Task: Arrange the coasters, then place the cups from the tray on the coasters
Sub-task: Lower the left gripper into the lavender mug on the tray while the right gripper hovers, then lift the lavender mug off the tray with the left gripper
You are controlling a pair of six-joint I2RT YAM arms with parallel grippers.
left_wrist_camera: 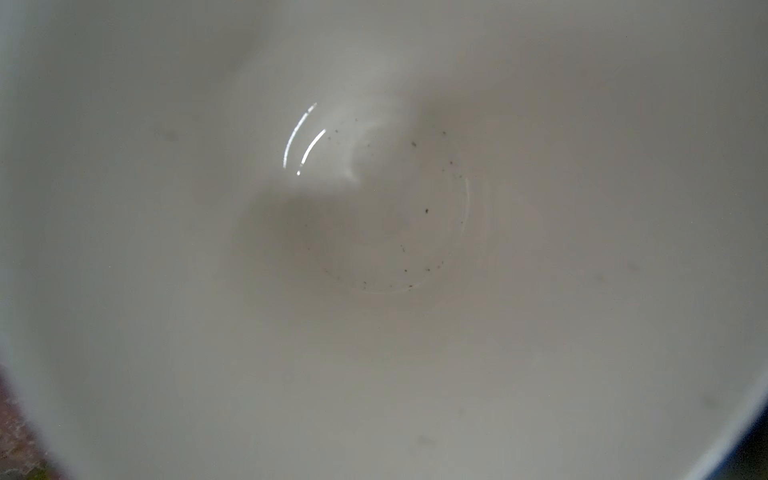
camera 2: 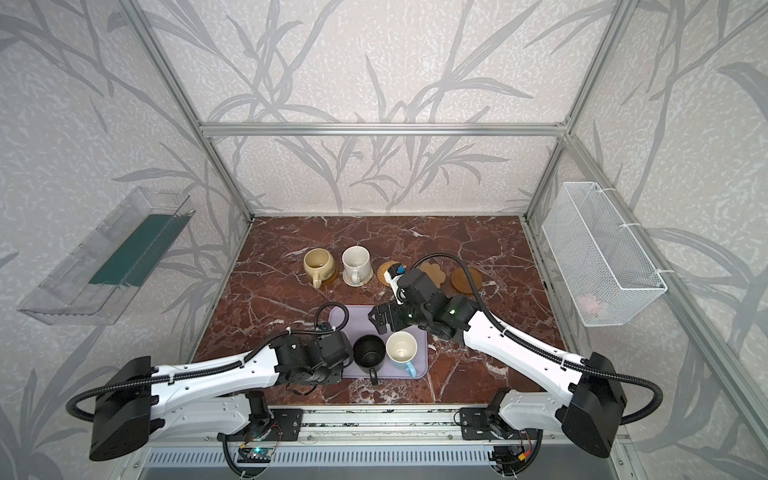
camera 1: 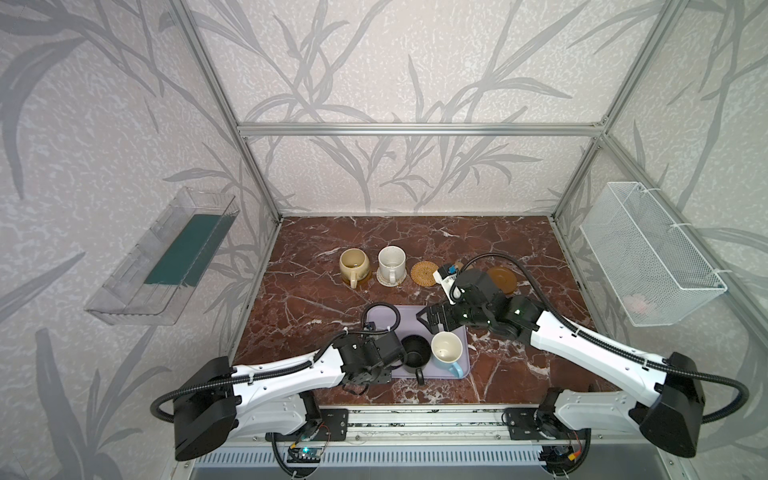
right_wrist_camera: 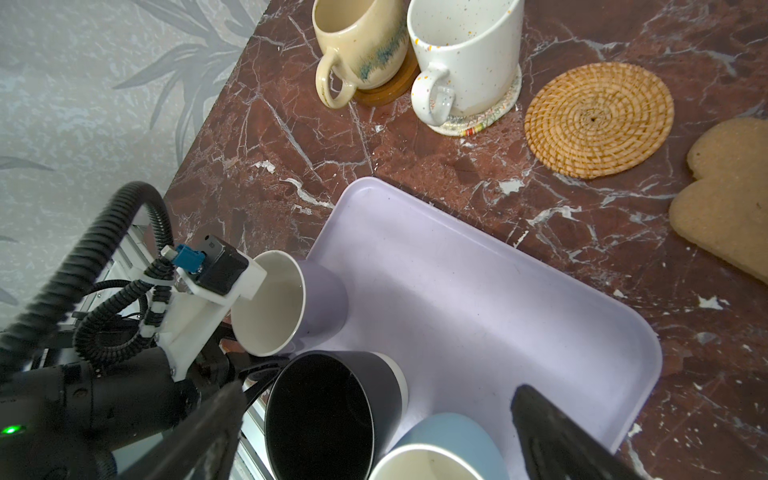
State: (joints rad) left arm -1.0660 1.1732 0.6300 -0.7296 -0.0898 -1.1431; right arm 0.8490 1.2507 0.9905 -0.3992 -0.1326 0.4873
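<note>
above the tray, right gripper agape

The tray lies bare across its far middle, as does the desk strip beyond, but the black mug, the light blue mug, the lilac mug and the left arm crowd its near half, and the spread right end effector overhangs its far right.

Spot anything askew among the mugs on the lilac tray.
Nothing: the lilac mug stands upright at the tray's edge, mouth facing up, and the black mug and light blue mug beside it stand upright too.
</note>
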